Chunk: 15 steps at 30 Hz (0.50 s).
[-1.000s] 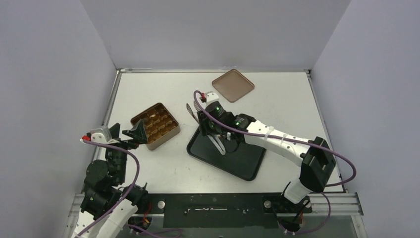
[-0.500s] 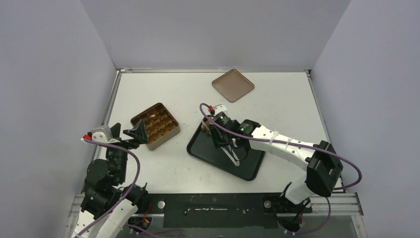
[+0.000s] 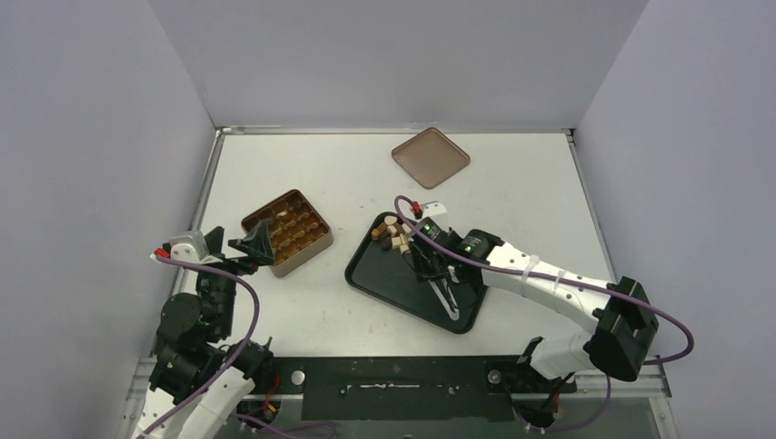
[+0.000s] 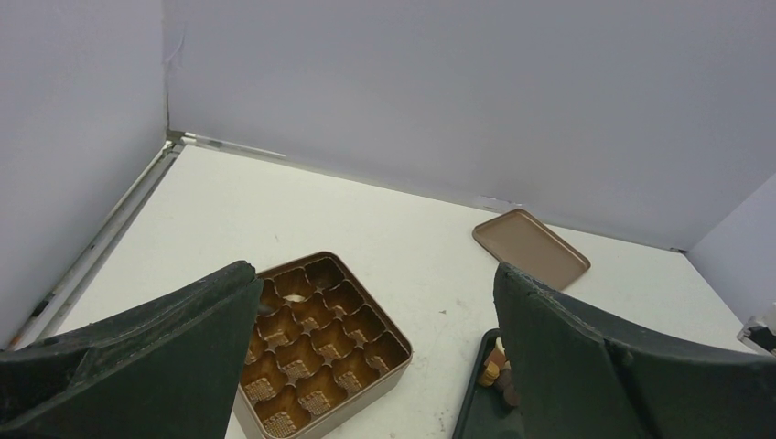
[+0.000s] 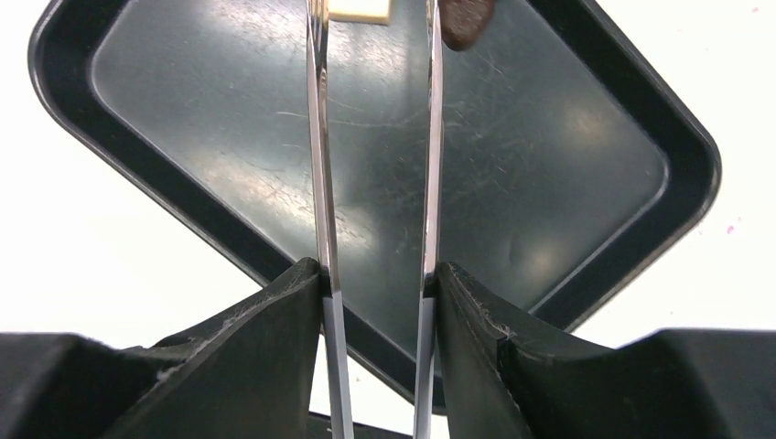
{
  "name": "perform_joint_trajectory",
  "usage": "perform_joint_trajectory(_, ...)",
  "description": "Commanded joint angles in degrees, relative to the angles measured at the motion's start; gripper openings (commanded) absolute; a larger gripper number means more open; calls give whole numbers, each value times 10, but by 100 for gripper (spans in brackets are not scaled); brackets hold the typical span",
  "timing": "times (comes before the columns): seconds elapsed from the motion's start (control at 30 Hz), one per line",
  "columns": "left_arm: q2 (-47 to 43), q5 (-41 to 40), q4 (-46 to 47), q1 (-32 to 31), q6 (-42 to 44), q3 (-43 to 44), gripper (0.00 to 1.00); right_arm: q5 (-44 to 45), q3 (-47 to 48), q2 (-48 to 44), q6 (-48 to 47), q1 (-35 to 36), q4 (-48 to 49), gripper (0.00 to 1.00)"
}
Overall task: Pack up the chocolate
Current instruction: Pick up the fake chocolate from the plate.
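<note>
Two fingers of the right gripper (image 5: 375,274) clench thin tweezers (image 5: 317,137), a cream piece between their tips over the black tray (image 3: 407,294); the chocolate (image 3: 394,236), roughly ten pieces, heaps in its far corner; the left gripper (image 4: 375,274) gapes, grasping nothing, before one gold tin (image 3: 307,259); one brown lid (image 3: 430,157) lies well apart.

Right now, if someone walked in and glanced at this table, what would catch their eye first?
Likely the right gripper, clamped on metal tongs above the black tray in the centre, with a small heap of dark and cream chocolate in the tray's far corner. Then the open gold-brown tin to the left, and a flat brown lid lying alone at the far side.
</note>
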Motion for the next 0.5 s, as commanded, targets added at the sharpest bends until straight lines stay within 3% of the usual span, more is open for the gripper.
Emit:
perform_joint_trajectory(0.0,9,9,23,0,4,2,97,37,-19,-55,34,-7,-22,44)
perform_joint_trajectory(0.47,5,9,22,0,4,2,97,13,-65,-63,47,-21,0,45)
